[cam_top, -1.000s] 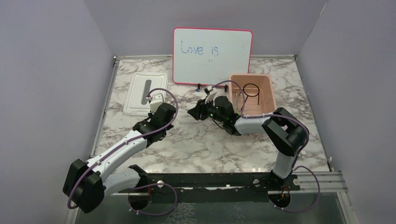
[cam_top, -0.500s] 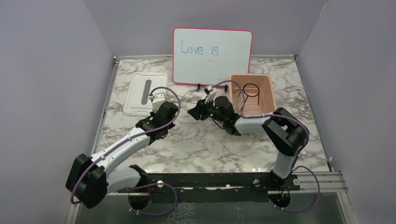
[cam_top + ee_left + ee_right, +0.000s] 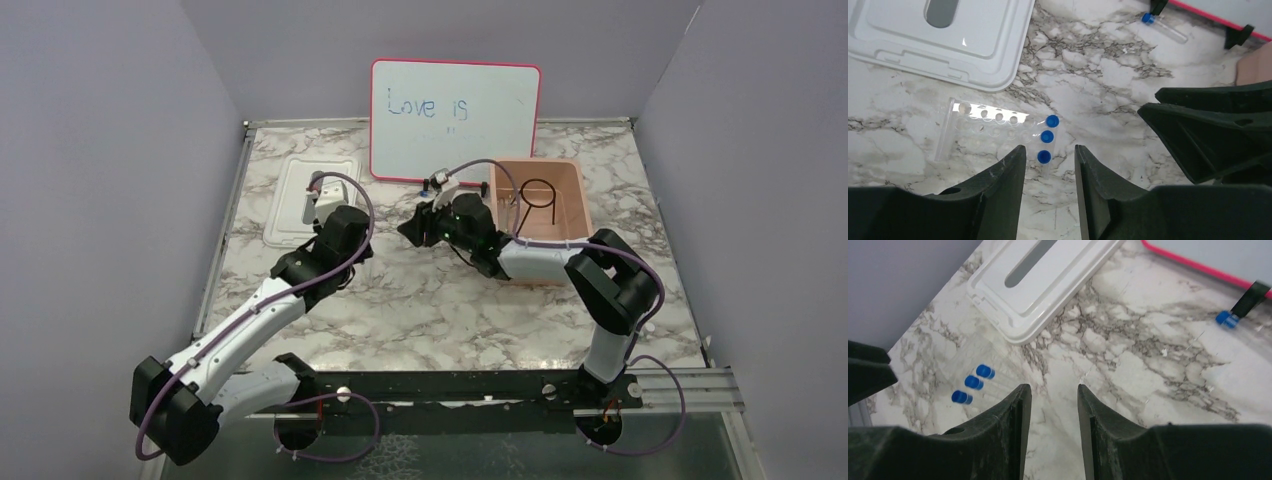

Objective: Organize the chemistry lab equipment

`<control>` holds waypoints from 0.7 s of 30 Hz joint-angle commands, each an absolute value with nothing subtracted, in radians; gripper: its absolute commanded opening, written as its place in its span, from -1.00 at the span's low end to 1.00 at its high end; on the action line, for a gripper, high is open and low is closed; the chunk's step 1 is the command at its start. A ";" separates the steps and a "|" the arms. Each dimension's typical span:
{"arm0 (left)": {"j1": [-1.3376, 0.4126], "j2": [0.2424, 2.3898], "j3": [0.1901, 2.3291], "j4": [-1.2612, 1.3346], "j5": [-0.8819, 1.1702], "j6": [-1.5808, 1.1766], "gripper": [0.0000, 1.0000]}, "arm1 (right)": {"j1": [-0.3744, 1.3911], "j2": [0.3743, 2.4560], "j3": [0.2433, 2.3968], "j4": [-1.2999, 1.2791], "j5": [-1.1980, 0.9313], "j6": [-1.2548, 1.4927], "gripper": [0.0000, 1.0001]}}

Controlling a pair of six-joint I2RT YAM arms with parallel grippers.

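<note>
In the left wrist view, three clear blue-capped tubes (image 3: 1047, 138) sit side by side at the right end of a clear holed rack (image 3: 979, 126) on the marble. My left gripper (image 3: 1049, 150) hangs open well above the nearest cap, holding nothing. The right wrist view shows the same tubes (image 3: 972, 383) to the left of my right gripper (image 3: 1053, 387), which is open and empty over bare marble. One more blue-capped tube (image 3: 1162, 27) lies by the whiteboard's foot. A black wire ring (image 3: 537, 193) rests in the pink tub (image 3: 535, 161).
The white lid (image 3: 296, 205) lies flat at the back left, just beyond the rack. The pink-framed whiteboard (image 3: 455, 120) stands at the back. My right gripper (image 3: 414, 228) points left toward the left arm, close beside it.
The left arm has reached farther back toward the lid and its jaws have spread. The right gripper has shifted slightly back.
</note>
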State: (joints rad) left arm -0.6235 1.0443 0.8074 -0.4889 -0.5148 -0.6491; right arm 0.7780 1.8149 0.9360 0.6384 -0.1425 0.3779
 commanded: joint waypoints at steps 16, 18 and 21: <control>-0.621 0.807 0.849 -0.515 -0.393 -0.538 0.26 | 0.658 2.191 1.668 -0.115 0.178 -0.124 0.34; -0.621 0.805 0.843 -0.501 -0.344 -0.537 0.26 | 0.652 2.218 1.697 -0.141 0.153 -0.137 0.34; -0.620 0.804 0.833 -0.482 -0.280 -0.534 0.26 | 0.647 2.254 1.721 -0.161 0.144 -0.138 0.32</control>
State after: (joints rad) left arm -0.6235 0.8173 0.8383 -0.5179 -0.4049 -0.5533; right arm 0.6384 2.2162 1.6669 -0.0772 0.1650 -0.0799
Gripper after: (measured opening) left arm 0.628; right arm 0.666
